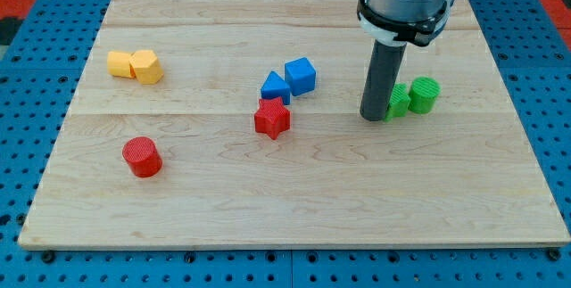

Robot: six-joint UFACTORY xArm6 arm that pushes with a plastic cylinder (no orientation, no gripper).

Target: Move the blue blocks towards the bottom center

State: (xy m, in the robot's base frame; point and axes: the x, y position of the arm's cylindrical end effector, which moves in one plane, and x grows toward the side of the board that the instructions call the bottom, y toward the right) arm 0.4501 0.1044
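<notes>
A blue cube point(301, 76) and a blue triangular block point(275, 86) sit side by side near the board's middle, touching or nearly so. A red star block point(272, 119) lies just below the blue triangle, touching it. My tip point(374, 117) is to the right of the blue cube, about a block's width or more away, and right against the left side of a green block point(397, 101).
A green cylinder point(425, 94) sits right of the green block. Two yellow blocks point(135, 64) lie together at the upper left. A red cylinder point(141, 157) is at the lower left. The wooden board point(294, 208) rests on a blue pegboard.
</notes>
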